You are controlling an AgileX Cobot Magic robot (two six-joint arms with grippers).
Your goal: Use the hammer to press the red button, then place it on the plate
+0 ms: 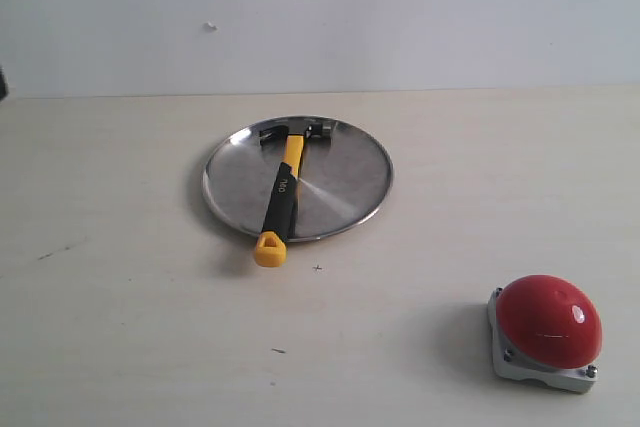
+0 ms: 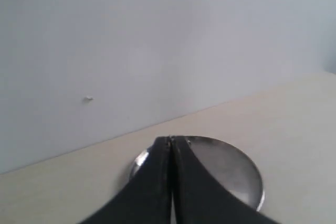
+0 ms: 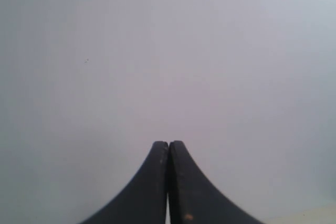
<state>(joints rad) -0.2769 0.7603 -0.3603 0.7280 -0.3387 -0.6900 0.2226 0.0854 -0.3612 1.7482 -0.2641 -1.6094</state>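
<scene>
While only a small dark bit of an arm shows at the left edge of the exterior view, each wrist camera looks out along its own claw. The left gripper [image 2: 170, 141] has its two dark fingers pressed flat together, with nothing between them. It is held high and roughly level, aimed over the table [image 1: 120, 247] toward the pale wall [image 1: 400, 7]. The plate [image 2: 226, 166] lies just beyond its tips, partly hidden by the fingers. The gripper hangs clear of the plate and touches nothing.

The right gripper [image 3: 168, 144] is likewise closed tight and empty. It faces the bare wall and seems pitched a little higher, since only a thin pale sliver at one corner, possibly the table edge, enters its view.

In the exterior view the hammer [image 1: 283, 190] lies in the plate [image 1: 350, 172], which sits near the middle of the table. Its dark head rests against the far rim. Its yellow-and-black handle runs across the dish toward the camera, and its yellow looped end pokes out over the near rim. The red button [image 1: 549, 322] stands on its square silver base at the near right of the table, well apart from the plate. A small speck [image 1: 210, 26] marks the wall behind.
</scene>
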